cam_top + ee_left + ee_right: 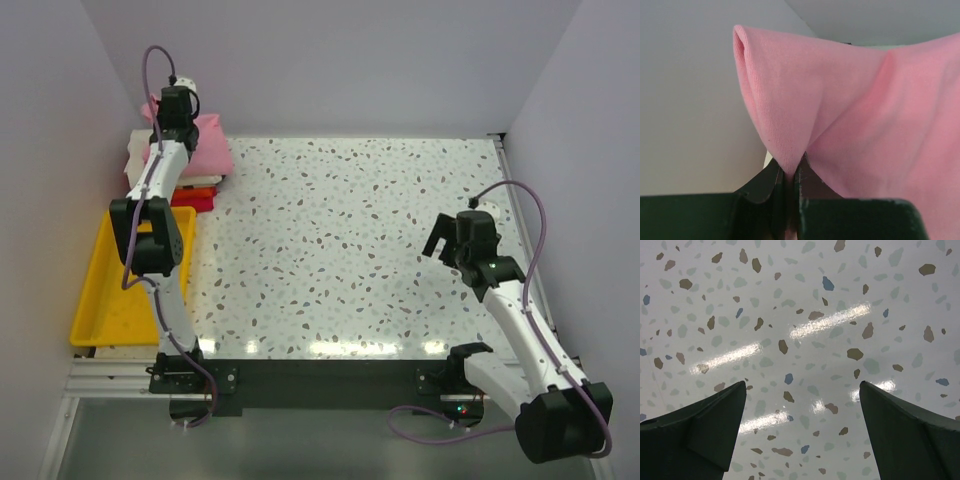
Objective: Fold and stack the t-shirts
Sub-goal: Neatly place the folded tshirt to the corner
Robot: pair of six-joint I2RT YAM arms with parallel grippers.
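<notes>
A light pink t-shirt (208,150) lies on top of a stack at the table's far left corner, over a cream-white shirt (137,160), an orange one (198,192) and a red one (196,204). My left gripper (172,112) is over the stack's back edge, shut on a pinch of the pink shirt (840,115), which bunches up from between the fingers (771,182). My right gripper (447,240) is open and empty, hovering above the bare speckled table (800,340) at the right side.
A yellow plastic tray (105,300) sits at the near left beside the left arm. Walls close in the table on the left, back and right. The speckled tabletop (350,240) spans the middle.
</notes>
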